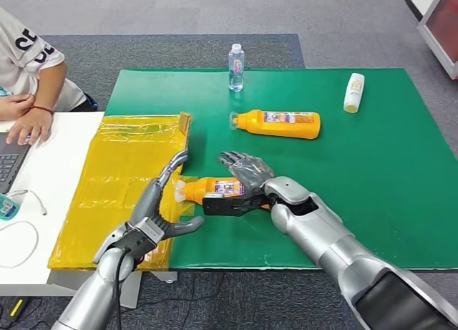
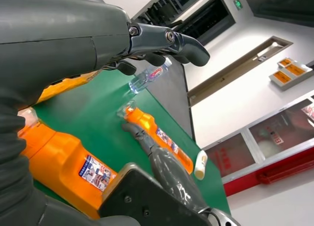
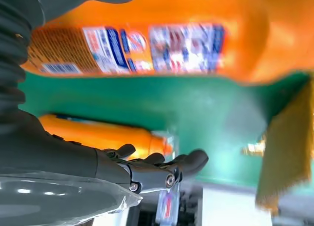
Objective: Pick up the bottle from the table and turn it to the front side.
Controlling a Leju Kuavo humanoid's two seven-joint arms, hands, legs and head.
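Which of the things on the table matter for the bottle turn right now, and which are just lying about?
In the job:
- near orange bottle, lying on the green mat
- right hand, over that bottle
- left hand, fingers apart, by its cap

Lying about:
- far orange bottle
- clear water bottle
- small white bottle
- yellow plastic sheet
- laptop

Near the table's (image 1: 378,201) front edge lies a bottle (image 1: 207,190); a second bottle (image 1: 278,124) lies behind it, a water bottle (image 1: 236,67) at the back edge.
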